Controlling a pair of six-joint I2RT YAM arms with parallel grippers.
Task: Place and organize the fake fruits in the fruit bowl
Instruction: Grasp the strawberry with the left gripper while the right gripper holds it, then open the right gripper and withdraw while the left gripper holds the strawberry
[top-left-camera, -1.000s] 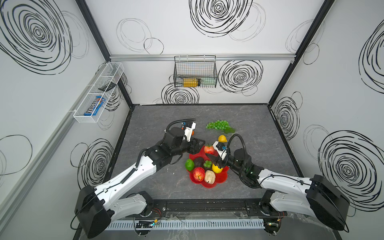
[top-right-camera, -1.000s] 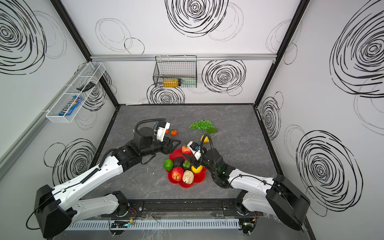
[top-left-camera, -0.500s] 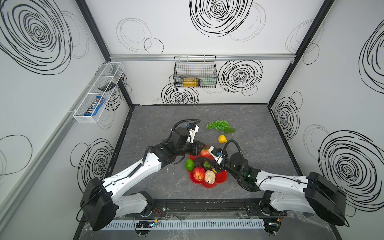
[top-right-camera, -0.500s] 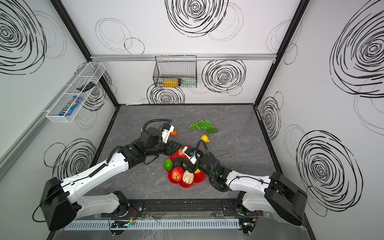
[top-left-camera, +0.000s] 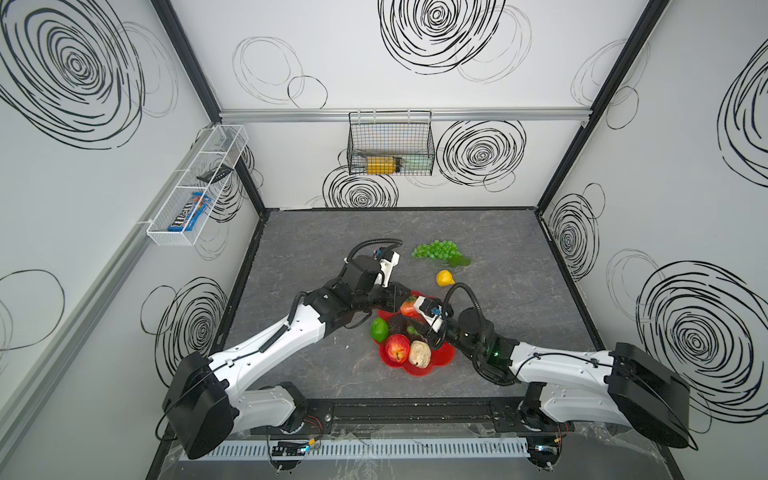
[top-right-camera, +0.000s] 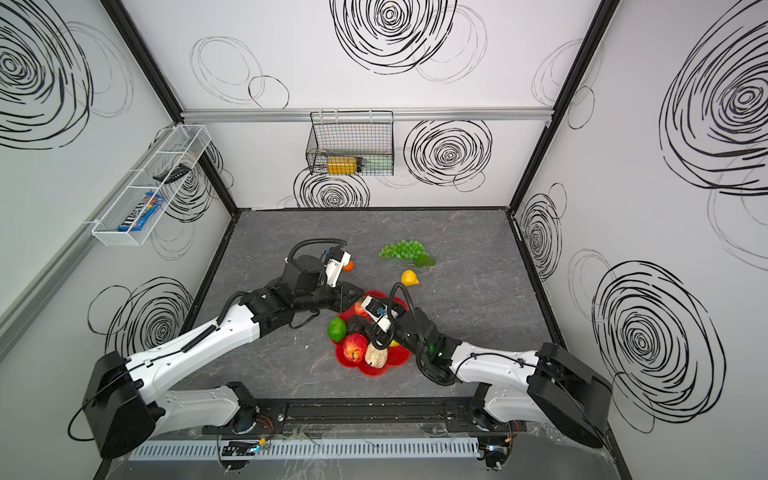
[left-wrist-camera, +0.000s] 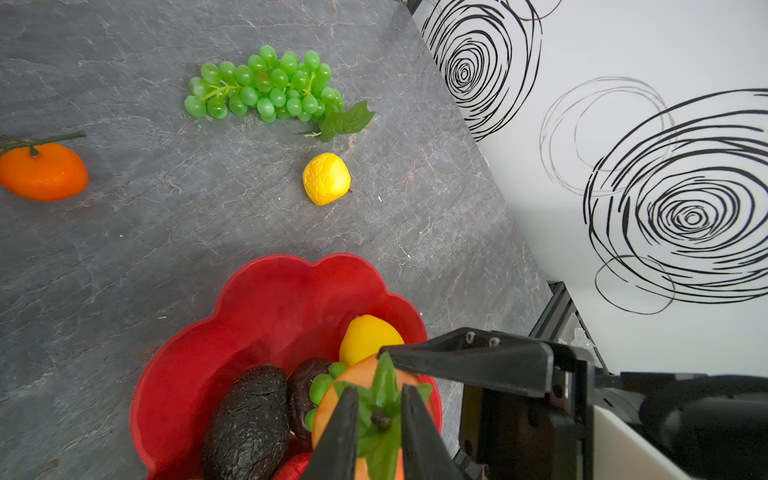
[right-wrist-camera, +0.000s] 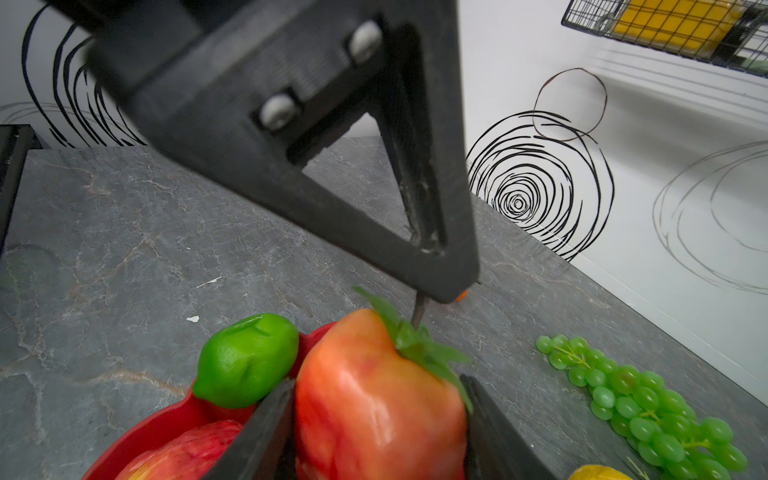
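The red scalloped fruit bowl (top-left-camera: 441, 358) (top-right-camera: 397, 358) (left-wrist-camera: 270, 299) holds a lime (top-left-camera: 379, 328) (right-wrist-camera: 245, 359), a red apple (top-left-camera: 397, 348), a beige lumpy piece (top-left-camera: 419, 353), dark avocados (left-wrist-camera: 249, 419) and a lemon (left-wrist-camera: 365, 336). My right gripper (right-wrist-camera: 376, 415) is shut on an orange-red apple (top-left-camera: 407, 308) (top-right-camera: 360, 309) (right-wrist-camera: 374, 395) over the bowl's far side. From above, my left gripper (left-wrist-camera: 377, 390) has its two fingers closed in on that apple's leafy stem (left-wrist-camera: 380, 415). On the table lie a grape bunch (top-left-camera: 436, 250) (left-wrist-camera: 266, 85), another lemon (top-left-camera: 444, 277) (left-wrist-camera: 326, 178) and an orange (top-right-camera: 349, 266) (left-wrist-camera: 41, 172).
A black wire basket (top-left-camera: 390, 143) hangs on the back wall and a white mesh tray (top-left-camera: 195, 187) on the left wall. Both arms meet over the bowl, their grippers almost touching. The right wall stands well beyond the loose lemon.
My left arm has come down a little at the held apple, and its jaws have narrowed round the stem. The right gripper kept its hold on the apple, shifting slightly.
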